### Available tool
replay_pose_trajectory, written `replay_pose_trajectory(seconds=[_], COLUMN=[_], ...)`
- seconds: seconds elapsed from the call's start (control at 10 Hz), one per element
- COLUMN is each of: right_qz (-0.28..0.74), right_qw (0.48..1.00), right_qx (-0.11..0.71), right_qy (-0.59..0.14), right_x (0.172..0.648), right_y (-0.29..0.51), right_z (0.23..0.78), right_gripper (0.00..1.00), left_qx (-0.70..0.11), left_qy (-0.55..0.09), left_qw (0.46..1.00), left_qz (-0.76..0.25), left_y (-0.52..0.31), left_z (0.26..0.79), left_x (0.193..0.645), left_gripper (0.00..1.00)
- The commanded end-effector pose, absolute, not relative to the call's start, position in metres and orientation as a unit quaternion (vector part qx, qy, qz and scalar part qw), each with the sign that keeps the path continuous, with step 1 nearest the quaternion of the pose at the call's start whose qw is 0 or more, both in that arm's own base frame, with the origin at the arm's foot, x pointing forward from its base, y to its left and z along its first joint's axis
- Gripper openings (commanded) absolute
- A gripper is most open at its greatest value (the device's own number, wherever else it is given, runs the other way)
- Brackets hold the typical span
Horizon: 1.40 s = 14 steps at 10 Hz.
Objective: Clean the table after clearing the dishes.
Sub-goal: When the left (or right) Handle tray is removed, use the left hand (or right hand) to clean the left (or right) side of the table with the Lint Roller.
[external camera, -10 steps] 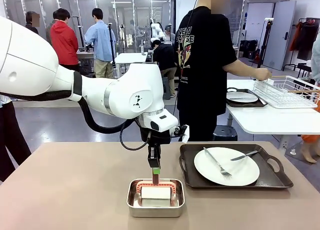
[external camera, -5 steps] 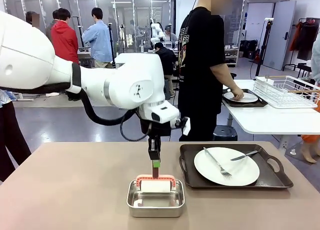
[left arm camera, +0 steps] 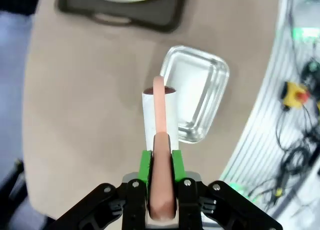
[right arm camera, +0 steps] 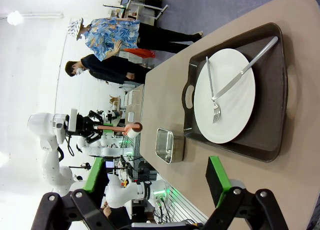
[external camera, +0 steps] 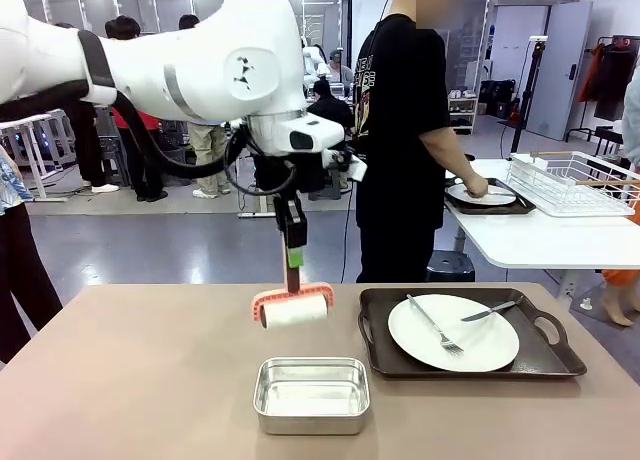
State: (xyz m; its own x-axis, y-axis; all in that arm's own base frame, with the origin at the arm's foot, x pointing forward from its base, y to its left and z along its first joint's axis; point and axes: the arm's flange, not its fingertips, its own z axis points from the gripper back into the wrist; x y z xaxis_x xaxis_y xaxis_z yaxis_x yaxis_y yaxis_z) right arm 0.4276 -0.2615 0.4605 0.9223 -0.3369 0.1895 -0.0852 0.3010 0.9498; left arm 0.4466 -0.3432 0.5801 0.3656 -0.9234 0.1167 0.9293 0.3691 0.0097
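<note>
The white left arm arches in from the left edge, wrist turned straight down. Its left tool (external camera: 294,252) is clamped on the upright salmon-pink handle of a white lint roller (external camera: 294,309). The roller hangs above the beige-brown surface (external camera: 130,380), beyond a small square steel pan (external camera: 311,394) at the near edge, with the roll's long axis left-right. The right tool (right arm camera: 155,177) stands wide, holding nothing. A round white plate (external camera: 480,347) lies on a dark brown handled tray (external camera: 545,358) near the right edge, lengthwise left-right.

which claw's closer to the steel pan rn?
Left. The left claw hangs well above the steel pan, shut on the roller. The right claw, open, sits beyond the tray, which lies between it and the pan.
</note>
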Motion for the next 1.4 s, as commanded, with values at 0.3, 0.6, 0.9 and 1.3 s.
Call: replay_pose_trajectory(seconds=[0.3,0.6,0.9,1.3], right_qz=[-0.079,-0.079,-0.079,-0.079], right_qw=[0.785,0.785,0.785,0.785], right_qx=[0.587,0.587,0.587,0.587], right_qy=[-0.182,-0.182,-0.182,-0.182], right_x=[0.426,0.426,0.426,0.426], right_y=[-0.260,-0.260,-0.260,-0.260], right_z=[0.463,0.463,0.463,0.463], right_gripper=[1.00,1.00,1.00,1.00], left_qx=[-0.039,-0.062,-0.062,-0.081], left_qy=[-0.173,-0.152,-0.152,-0.148], left_qw=[0.958,0.959,0.959,0.969], left_qz=[-0.225,-0.231,-0.231,-0.181], left_y=[-0.262,-0.254,-0.254,-0.234], left_z=[0.561,0.571,0.571,0.551], left_x=[0.458,0.479,0.479,0.492], left_gripper=[0.00,0.00,0.00,0.21])
